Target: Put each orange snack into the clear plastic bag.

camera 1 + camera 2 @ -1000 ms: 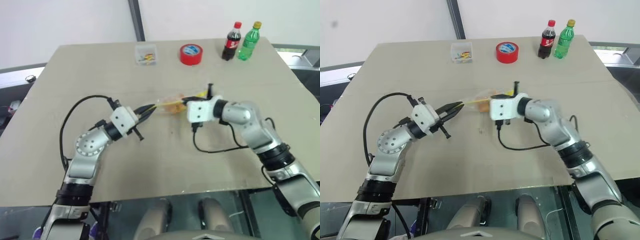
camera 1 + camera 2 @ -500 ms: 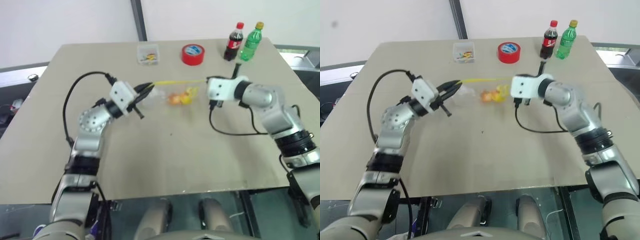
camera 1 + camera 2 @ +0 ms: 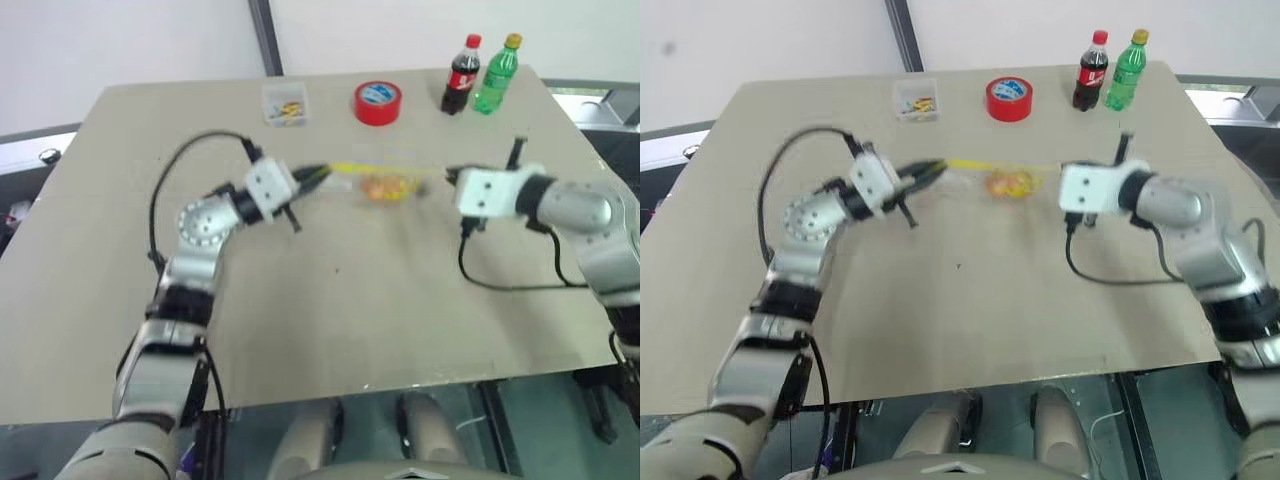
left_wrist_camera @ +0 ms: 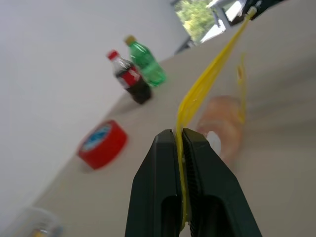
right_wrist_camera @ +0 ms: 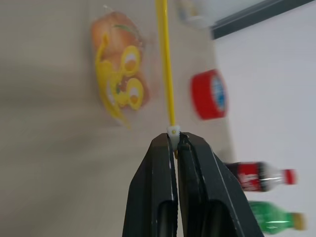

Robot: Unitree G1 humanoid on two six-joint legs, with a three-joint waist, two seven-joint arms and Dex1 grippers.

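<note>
The clear plastic bag (image 3: 388,184) hangs just above the table (image 3: 330,330), its yellow strip (image 3: 372,168) pulled taut between my two grippers. My left gripper (image 3: 318,173) is shut on the strip's left end, its fingertips (image 4: 168,140) pinching the yellow band. My right gripper (image 3: 450,177) is shut on the strip's white slider end (image 5: 173,130). The orange snacks (image 5: 121,79) show through the clear film as an orange lump (image 3: 382,188) sagging under the strip, between the grippers.
A red tape roll (image 3: 378,102), a cola bottle (image 3: 461,78) and a green bottle (image 3: 495,75) stand along the far edge. A small clear box of coloured bits (image 3: 283,103) sits left of the tape. Black cables trail from both wrists.
The grippers, close together at the bag a second ago, have drawn apart. The right one swung right, the left one forward, and the strip is now stretched straight with the bag lifted.
</note>
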